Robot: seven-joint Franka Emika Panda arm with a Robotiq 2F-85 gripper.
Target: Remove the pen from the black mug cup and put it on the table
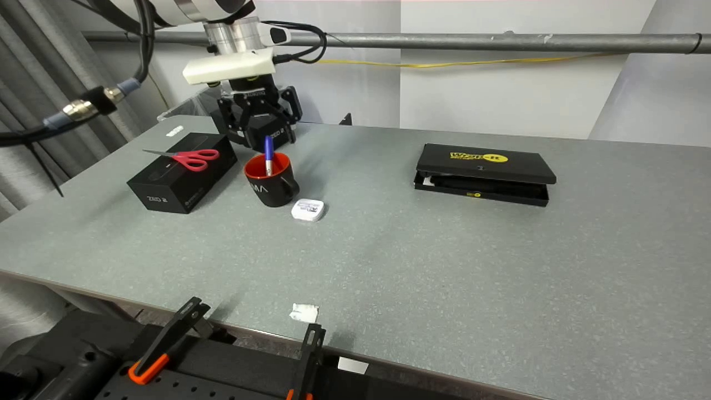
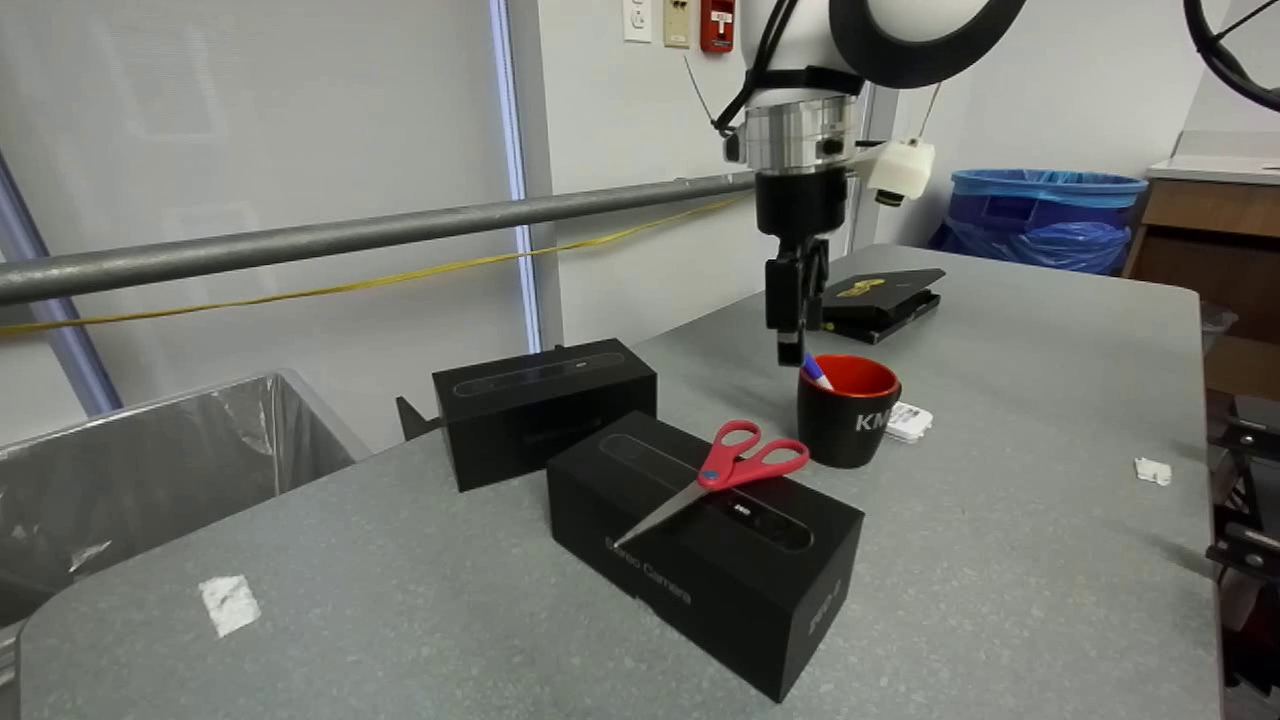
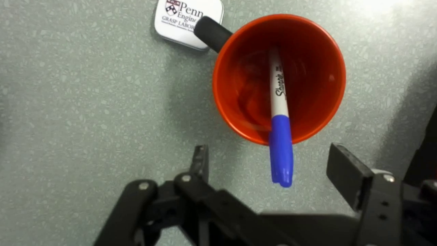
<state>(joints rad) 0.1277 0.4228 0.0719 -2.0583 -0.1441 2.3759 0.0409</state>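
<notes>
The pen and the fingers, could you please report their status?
Fingers open, holding nothing. Pen leaning in black mug, cap jutting out. Nothing seen blocking cap; white tin beside mug.

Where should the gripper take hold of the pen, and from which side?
Grip the pen by its blue cap, probably from above, fingers closing across it: the pen leans in the black mug cup, cap uppermost and jutting past the rim, white barrel inside.

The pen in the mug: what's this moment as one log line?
pen: leaning in black mug, sticking out | gripper: open, holding nothing | step: pen not yet on table
</notes>
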